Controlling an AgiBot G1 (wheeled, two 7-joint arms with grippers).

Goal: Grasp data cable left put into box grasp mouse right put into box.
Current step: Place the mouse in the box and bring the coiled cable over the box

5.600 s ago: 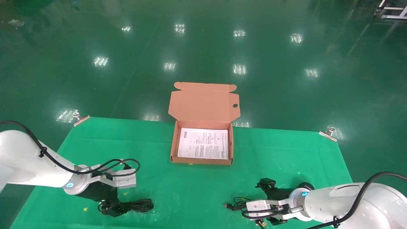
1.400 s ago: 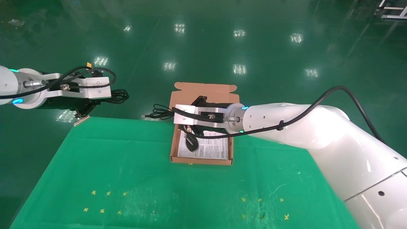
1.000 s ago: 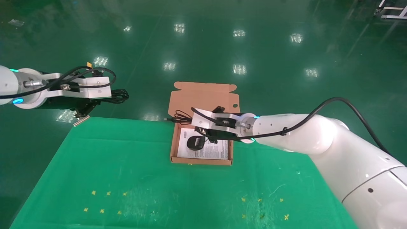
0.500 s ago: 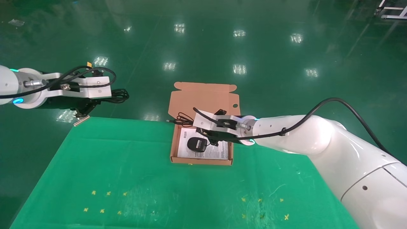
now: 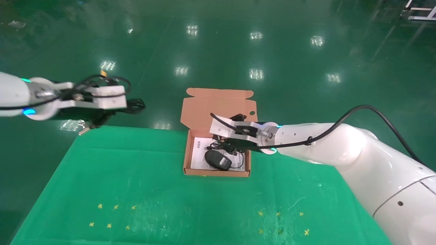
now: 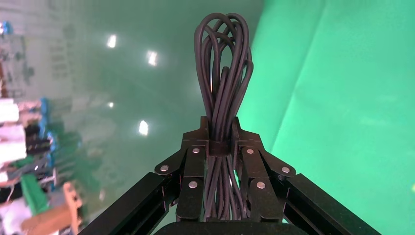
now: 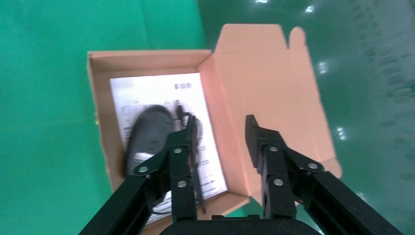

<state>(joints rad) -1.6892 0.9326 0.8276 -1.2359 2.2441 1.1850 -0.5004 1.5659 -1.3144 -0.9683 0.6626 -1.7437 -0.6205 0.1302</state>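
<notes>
The salmon-orange box [image 5: 185, 160] stands open at the table's far middle, flap lid up, white sheet [image 5: 197, 160] inside. The black mouse [image 5: 218, 160] lies on the sheet with its cord [image 5: 221, 147] piled beside it; it also shows in the right wrist view [image 7: 147, 132]. My right gripper [image 5: 235, 143] is open and empty just above the box's right part [image 7: 221, 132]. My left gripper [image 5: 131, 106] is shut on the data cable [image 6: 222, 73], a bundle of black loops held high beyond the table's far left corner.
The green cloth [image 5: 153, 204] covers the table, with small yellow cross marks [image 5: 109, 225] near the front. Metal clips [image 5: 85, 129] hold the cloth at the far corners. Shiny green floor lies beyond the table's far edge.
My right gripper has opened and let go of the mouse, which now lies in the box with its cord. My left arm has shifted a little to the right with the data cable.
</notes>
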